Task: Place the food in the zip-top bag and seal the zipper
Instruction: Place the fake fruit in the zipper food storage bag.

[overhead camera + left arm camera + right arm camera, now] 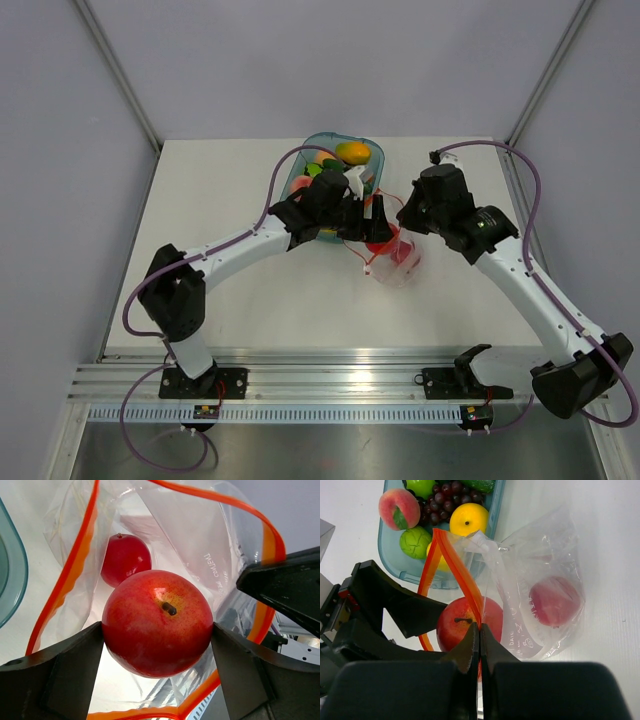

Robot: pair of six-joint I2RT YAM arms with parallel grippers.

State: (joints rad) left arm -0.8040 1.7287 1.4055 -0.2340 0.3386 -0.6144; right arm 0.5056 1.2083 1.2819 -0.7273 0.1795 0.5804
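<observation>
Left gripper [157, 630] of mine pinches a red apple [157, 622] — fingers [65, 675] touch it on both sides, stem toward the cam. My right gripper [479, 640] is pressed together on the zipper [460, 577], holding that edge of the zip-top bag [535, 545] up so the mouth stands open. The apple sits at the mouth, ringed by the orange strip in the left wrist view; can't tell how far in it is. A second apple [555, 600] lies down at the bag's bottom.

Edges & room: the bag lies just beside the corner of the blue tray [390, 565], and the strip's raised peak overlaps the tray rim in the right wrist view. White table [220, 180] runs on past the bag on the side away from the tray.

Hidden: in the top view both wrists cover the mouth — only parts of the orange strip and the clear bag show. The tray holds a peach [397, 507], lime [415, 541], lemon [468, 518] and grapes [445, 502]; the cucumber [480, 484] is cut off at the frame top. A yellow item behind the strip is too covered to name. Print on the bag is too small to read.
</observation>
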